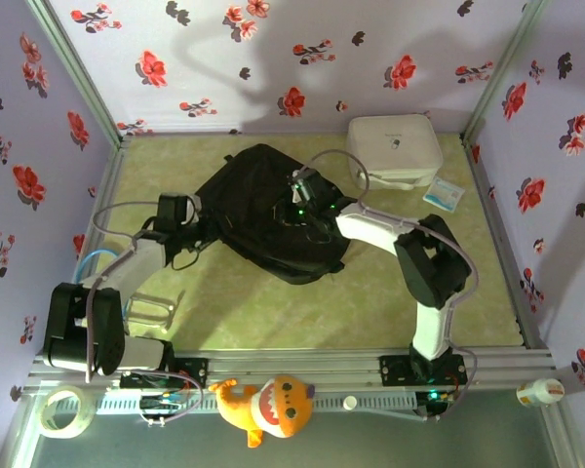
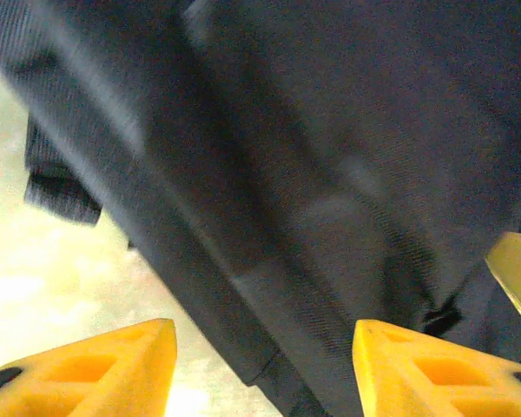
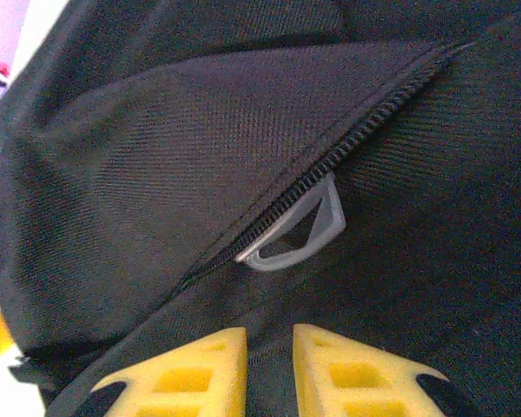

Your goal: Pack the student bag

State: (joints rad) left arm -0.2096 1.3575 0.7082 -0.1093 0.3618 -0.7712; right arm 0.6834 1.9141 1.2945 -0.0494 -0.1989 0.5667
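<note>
From above, a tape roll (image 1: 63, 409) lies at 7 o'clock, off the table (image 1: 273, 312). The left gripper (image 1: 188, 214) sits at the 9 o'clock edge of the bag (image 1: 253, 195). In the left wrist view its fingers (image 2: 113, 369) are spread wide, with black fabric ahead of them and nothing clamped. A plush toy (image 1: 271, 408) lies at 6 o'clock on the rail.

The bag lies flat mid-table, a little toward 12 o'clock. The right gripper (image 1: 302, 198) rests on its 2 o'clock part. In the right wrist view that gripper's fingers (image 3: 200, 373) are almost pressed together with a thin gap. A grey zip pull (image 3: 300, 230) lies just beyond their tips, toward 12 o'clock, not between them.

A white case (image 1: 395, 146) sits at 1 o'clock, a small packet (image 1: 442, 195) just beside it. A bottle (image 1: 539, 392) lies at 4 o'clock.
</note>
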